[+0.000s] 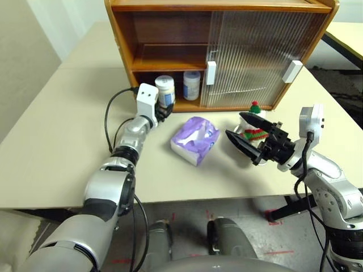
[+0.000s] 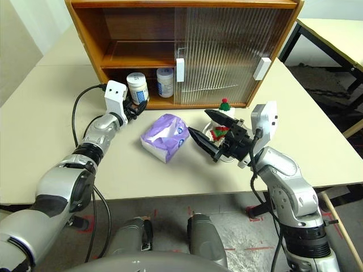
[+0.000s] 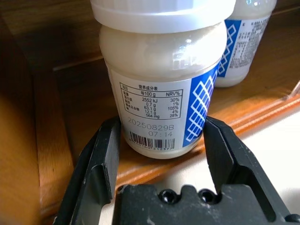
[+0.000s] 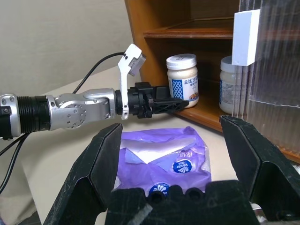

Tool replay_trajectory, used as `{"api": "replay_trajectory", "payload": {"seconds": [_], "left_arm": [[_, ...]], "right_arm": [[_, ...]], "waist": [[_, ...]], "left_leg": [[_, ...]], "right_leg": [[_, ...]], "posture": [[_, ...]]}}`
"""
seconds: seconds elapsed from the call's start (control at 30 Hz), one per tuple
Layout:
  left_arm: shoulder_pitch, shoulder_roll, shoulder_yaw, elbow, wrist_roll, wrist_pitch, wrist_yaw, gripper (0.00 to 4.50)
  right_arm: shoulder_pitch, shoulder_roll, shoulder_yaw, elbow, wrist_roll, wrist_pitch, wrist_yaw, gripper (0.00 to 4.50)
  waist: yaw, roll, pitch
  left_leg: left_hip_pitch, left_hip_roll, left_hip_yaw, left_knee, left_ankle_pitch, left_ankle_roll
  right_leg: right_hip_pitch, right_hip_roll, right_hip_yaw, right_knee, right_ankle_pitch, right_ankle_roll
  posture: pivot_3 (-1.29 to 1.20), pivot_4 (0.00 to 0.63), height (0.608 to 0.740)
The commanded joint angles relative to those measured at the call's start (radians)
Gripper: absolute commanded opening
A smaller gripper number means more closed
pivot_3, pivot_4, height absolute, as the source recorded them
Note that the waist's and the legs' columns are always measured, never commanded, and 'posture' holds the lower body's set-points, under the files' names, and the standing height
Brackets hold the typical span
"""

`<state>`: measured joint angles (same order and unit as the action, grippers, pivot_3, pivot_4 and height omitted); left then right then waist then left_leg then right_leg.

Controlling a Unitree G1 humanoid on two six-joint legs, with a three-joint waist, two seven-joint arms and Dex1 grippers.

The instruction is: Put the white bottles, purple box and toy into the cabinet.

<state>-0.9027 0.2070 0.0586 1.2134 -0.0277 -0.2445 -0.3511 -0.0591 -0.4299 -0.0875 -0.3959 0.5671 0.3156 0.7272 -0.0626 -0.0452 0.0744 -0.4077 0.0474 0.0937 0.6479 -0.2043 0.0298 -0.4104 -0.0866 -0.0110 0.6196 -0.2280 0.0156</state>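
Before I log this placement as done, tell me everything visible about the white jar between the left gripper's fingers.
The squat white plastic jar with a white screw lid stands upright on the front edge of the orange-brown wooden cabinet's lower shelf. Its label has a blue lattice panel, a nutrition table, a printed date and a barcode. The left gripper's black fingers flank its base. A second jar stands beside it.

White bottle point(image 3: 159, 89) label: nutrition table with "100g" and "NRV%" headings; rows read 2552 kJ 30%, 0.7 g 1%, 63.1 g 105%, 12.1 g 4%, 564 mg 28%. Under it a printed date code "20250829B 07:14" and a barcode with digits too small to read. Second white bottle point(image 3: 243, 42): fine print unreadable. Purple box point(image 4: 164, 161): round blue logos, wording illegible.
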Motion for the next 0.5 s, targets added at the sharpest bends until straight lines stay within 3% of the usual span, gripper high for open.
{"api": "replay_trajectory", "payload": {"seconds": [0.03, 0.5], "left_arm": [[-0.049, -0.003, -0.007, 0.036, 0.033, -0.013, 0.044, 2.96], [-0.125, -0.01, 0.005, 0.104, 0.064, 0.031, 0.117, 2.96]], "right_arm": [[0.001, 0.001, 0.009, -0.04, -0.007, 0.005, -0.027, 4.5], [0.036, 0.039, -0.005, -0.138, 0.022, 0.046, -0.157, 4.5]], "waist": [[0.0, -0.001, 0.007], [0.0, -0.006, 0.043]], "left_leg": [[0.0, 0.0, 0.0, 0.0, 0.0, 0.0], [-0.004, 0.0, 0.0, -0.001, 0.0, 0.0]], "right_leg": [[0.0, 0.0, 0.0, 0.0, 0.0, 0.0], [-0.003, -0.001, 0.0, 0.0, 0.0, 0.001]], "posture": [[-0.11, 0.08, 0.74], [-0.16, 0.13, 0.74]]}}
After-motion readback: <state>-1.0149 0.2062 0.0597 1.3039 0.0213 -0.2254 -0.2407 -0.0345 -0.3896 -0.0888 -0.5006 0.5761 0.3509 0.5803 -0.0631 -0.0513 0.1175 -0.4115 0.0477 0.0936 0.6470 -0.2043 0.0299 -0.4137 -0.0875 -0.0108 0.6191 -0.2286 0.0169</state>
